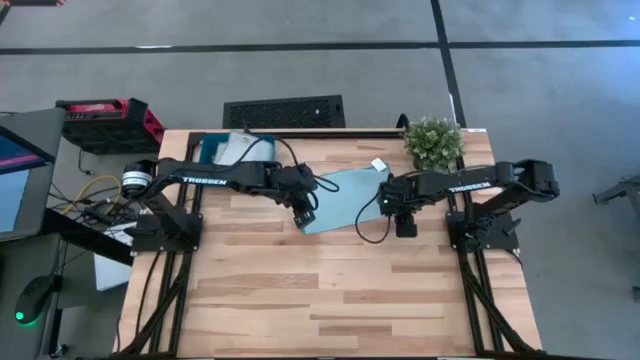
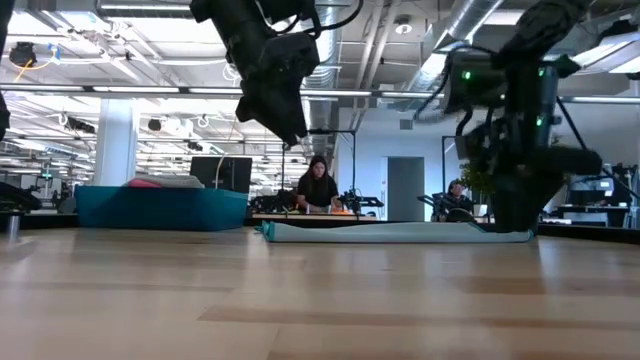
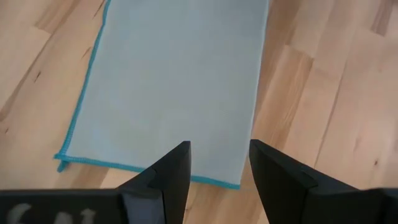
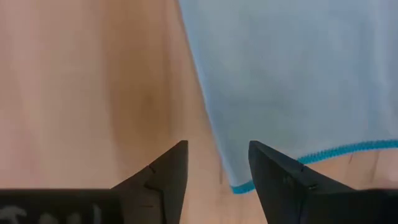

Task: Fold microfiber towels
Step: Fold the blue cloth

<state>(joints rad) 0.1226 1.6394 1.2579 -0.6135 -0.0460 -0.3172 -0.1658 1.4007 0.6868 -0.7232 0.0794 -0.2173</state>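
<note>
High view: with left pincer [image 1: 304, 222] and right pincer [image 1: 404, 226] both open and empty over the light blue towel [image 1: 345, 197], we should grip matching corners squarely.

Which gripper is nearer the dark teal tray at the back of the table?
Left. The left gripper is over the blue towel's end toward the tray; the right gripper is at its far end.

A light blue microfiber towel [image 1: 348, 196] with brighter teal stitched edging lay folded flat on the tabletop, near the middle of its far edge. More cloths [image 1: 232, 148], pale and bluish, sat in a heap toward the far left corner.
</note>
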